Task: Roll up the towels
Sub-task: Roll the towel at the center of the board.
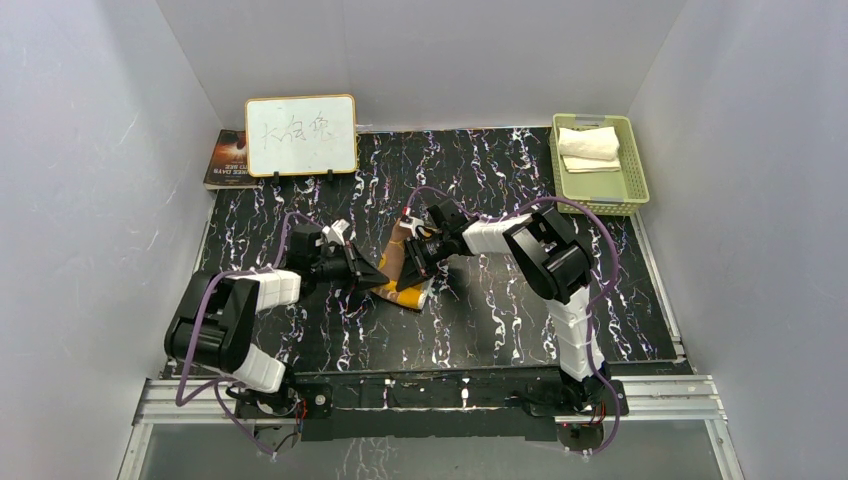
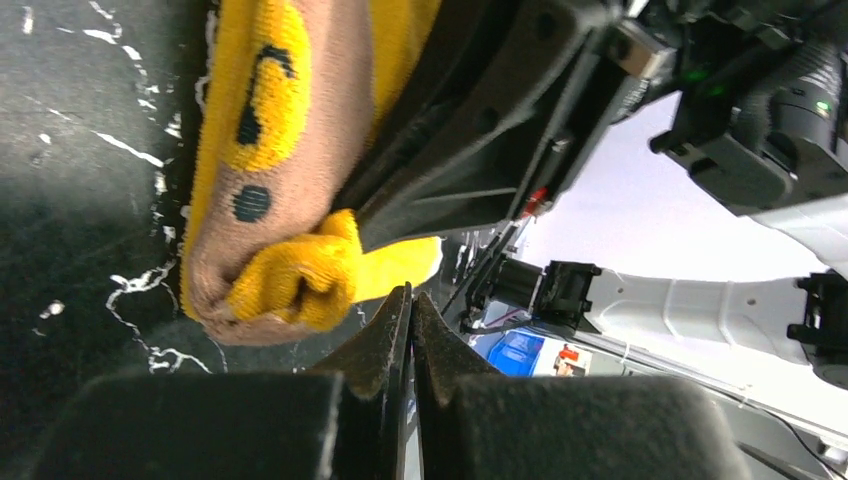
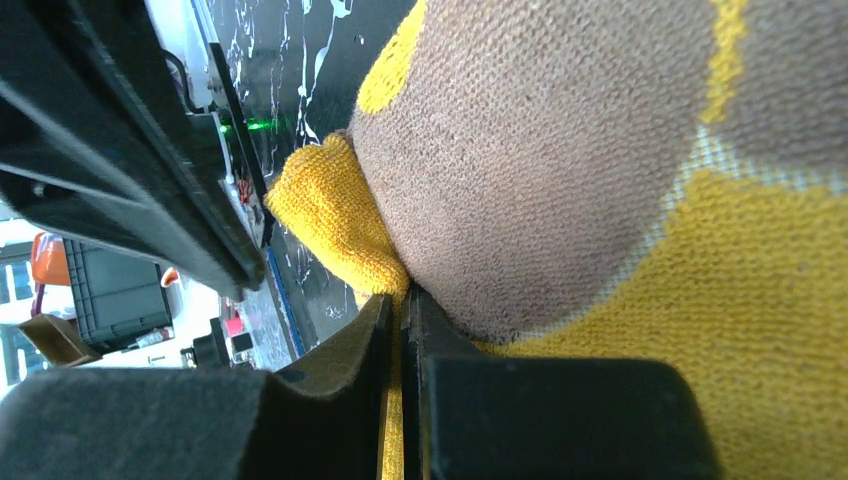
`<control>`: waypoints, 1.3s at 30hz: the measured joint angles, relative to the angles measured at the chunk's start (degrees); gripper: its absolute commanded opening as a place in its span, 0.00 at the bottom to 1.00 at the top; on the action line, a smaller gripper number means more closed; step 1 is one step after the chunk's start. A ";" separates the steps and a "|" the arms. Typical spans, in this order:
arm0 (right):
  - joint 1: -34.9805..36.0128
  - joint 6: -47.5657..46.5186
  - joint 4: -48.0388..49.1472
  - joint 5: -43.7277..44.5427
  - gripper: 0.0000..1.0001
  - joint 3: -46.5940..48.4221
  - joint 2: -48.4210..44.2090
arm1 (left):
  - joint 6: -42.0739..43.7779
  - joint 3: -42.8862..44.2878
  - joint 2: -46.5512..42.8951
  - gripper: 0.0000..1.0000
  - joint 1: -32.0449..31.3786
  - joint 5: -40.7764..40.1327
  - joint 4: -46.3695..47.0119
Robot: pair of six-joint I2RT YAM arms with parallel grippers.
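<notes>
The orange towel [image 3: 560, 180] runs off the view's edges.

Illegible handwritten characters on whiteboard [image 1: 300, 136]

A black worktop [image 1: 500, 330] veined with white streaks is carrying everything here. At its far left edge a white board [image 1: 300, 136] with dark writing is standing upright on small black feet. A dark book [image 1: 226, 160] is poking out from behind the board's left side; whether it is lying flat or leaning cannot be told. In the far right corner a pale green slatted basket [image 1: 637, 170] is sitting close to the edge. Near the middle an orange-yellow towel [image 1: 410, 295] with a brownish reverse is resting in a bunch, its nearer end touching the dark surface.
</notes>
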 measured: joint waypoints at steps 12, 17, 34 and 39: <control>0.02 -1.01 -1.33 0.59 0.20 0.46 -0.07 | 2.97 0.02 5.64 0.00 -1.38 -13.11 0.76; 0.68 -4.28 -4.68 4.00 0.26 1.14 -2.49 | 5.68 0.04 4.37 0.00 -1.88 -16.04 -0.50; 2.73 -11.87 -4.66 11.45 0.00 0.90 -14.75 | 9.33 0.46 4.17 0.00 -2.58 -16.85 -0.83; 3.85 -11.78 -3.69 4.61 0.00 -3.85 -11.13 | 9.53 0.46 4.17 0.00 -2.62 -16.90 -0.83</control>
